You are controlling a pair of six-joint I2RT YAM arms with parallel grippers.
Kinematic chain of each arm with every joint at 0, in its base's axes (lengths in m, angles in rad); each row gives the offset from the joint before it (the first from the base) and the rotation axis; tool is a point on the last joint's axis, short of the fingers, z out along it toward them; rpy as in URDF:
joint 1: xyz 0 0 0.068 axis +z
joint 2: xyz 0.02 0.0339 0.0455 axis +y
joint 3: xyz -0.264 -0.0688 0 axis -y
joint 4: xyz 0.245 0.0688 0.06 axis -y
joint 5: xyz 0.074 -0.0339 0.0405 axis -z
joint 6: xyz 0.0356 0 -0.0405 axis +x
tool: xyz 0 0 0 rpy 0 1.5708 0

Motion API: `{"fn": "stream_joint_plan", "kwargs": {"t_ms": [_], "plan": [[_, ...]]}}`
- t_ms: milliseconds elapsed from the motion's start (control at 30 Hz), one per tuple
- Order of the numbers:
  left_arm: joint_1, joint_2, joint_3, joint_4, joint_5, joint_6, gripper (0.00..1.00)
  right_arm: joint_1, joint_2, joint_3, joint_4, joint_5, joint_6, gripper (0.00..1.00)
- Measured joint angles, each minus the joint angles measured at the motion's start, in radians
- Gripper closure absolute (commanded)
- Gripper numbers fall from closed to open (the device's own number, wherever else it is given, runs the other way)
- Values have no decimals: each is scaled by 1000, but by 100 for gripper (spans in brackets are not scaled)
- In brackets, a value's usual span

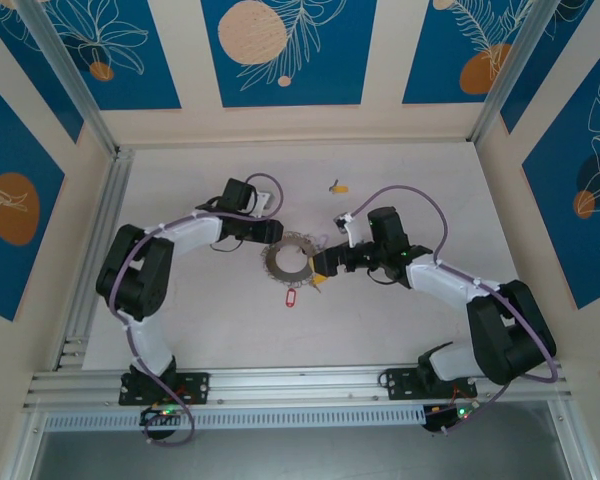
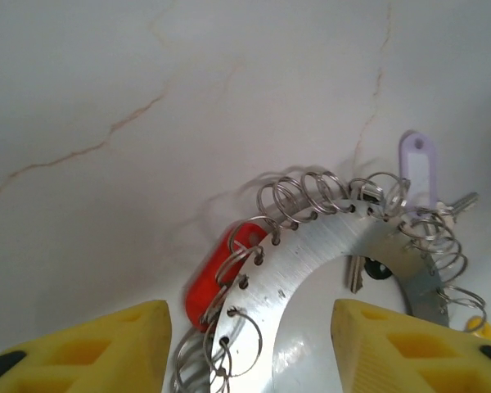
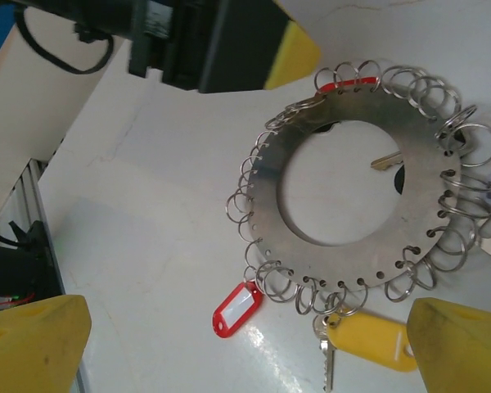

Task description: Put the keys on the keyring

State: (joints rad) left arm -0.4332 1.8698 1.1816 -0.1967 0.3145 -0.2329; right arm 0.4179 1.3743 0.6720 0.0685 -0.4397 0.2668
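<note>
The keyring (image 2: 311, 254) is laid flat on the worktop (image 2: 147, 82), its rim taken between the part-spread fingers (image 2: 106, 348) of the left hand (image 2: 250, 327) (presumably for steadying). The right hand (image 3: 250, 344) is held spread just short of it.

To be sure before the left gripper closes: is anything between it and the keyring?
Nothing visible. The rim of the keyring lies between the yellow fingers of the left gripper, with only its own small rings and a red tag there.

White table (image 1: 210, 320) under the left gripper (image 2: 250, 340), thin brown cracks (image 2: 106, 143) in it ahead of that gripper, blue leaf-print wall panels (image 1: 280, 50) far beyond, aluminium rail (image 1: 300, 382) well behind along the near edge
</note>
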Motion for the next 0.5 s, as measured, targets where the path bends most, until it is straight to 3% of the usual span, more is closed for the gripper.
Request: {"fn": "stream_joint_plan", "kwargs": {"t_ms": [500], "plan": [[-6,65,14,-5,35,21,77,2,69,1,38,-40,4,1]]}}
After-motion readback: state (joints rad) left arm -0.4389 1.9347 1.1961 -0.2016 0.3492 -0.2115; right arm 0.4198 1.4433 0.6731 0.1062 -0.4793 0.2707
